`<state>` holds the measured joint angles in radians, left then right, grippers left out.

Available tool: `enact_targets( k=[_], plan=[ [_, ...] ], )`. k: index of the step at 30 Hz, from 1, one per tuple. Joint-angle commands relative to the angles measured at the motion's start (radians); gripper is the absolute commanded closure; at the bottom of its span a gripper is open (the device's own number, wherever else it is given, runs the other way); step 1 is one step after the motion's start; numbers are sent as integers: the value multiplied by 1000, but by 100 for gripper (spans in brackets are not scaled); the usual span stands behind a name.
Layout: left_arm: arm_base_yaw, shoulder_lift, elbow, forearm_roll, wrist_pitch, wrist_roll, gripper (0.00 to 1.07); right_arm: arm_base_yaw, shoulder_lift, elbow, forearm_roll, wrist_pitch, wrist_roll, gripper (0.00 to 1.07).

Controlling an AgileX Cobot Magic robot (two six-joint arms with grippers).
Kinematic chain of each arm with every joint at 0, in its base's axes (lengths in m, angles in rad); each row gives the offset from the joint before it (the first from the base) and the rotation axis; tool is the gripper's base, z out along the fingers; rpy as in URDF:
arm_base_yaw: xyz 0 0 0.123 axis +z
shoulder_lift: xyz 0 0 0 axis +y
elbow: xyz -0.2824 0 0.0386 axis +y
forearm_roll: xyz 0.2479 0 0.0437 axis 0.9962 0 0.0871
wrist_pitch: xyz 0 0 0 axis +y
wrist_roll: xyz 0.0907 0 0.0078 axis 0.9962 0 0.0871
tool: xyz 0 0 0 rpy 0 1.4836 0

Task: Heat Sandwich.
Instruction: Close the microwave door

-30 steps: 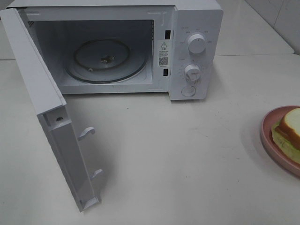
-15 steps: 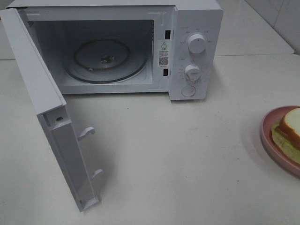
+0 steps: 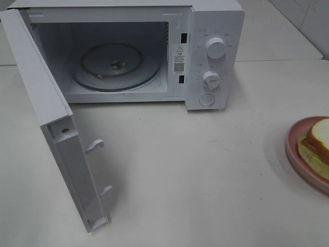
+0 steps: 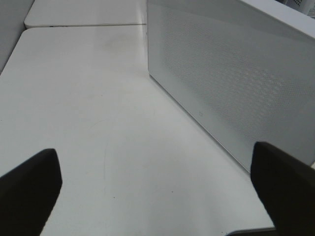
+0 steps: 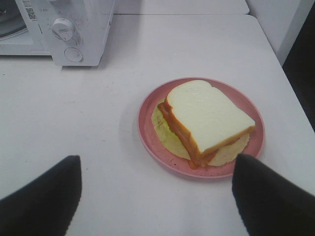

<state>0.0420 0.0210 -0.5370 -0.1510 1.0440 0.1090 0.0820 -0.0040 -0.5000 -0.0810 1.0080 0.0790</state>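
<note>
Sandwich (image 5: 206, 120) of thick white bread is seen on a round pink plate (image 5: 147, 130), right of the open white microwave (image 3: 213, 51); both grippers (image 4: 157, 184) (image 5: 157, 194) are spread wide, empty.

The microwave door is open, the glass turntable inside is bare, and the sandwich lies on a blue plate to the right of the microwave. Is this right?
Not quite: the plate is pink, not blue, as the right wrist view shows clearly. The rest holds: the microwave door is open, the glass turntable is bare, and the sandwich lies on that plate to the microwave's right.
</note>
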Motion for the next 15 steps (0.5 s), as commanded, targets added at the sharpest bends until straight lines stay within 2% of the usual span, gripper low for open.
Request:
enact_targets(
  k=[1, 8, 10, 12, 14, 15],
  plan=[
    [-1, 53, -8, -10, -41, 2, 12, -9, -27, 0, -2, -13, -14, 31],
    [-1, 202, -8, -11, -129, 2, 23, -9, -27, 0, -2, -13, -14, 31],
    [-1, 244, -8, -10, -154, 2, 29, -9, -27, 0, -2, -13, -14, 31],
    [-1, 309, -7, -9, -210, 2, 40, -9, -27, 0, -2, -13, -14, 31],
    [-1, 329, -5, -9, -232, 2, 44, -9, -27, 0, -2, -13, -14, 31],
    [-1, 363, -3, -9, -272, 2, 50, -9, -27, 0, -3, -13, -13, 31]
  ],
)
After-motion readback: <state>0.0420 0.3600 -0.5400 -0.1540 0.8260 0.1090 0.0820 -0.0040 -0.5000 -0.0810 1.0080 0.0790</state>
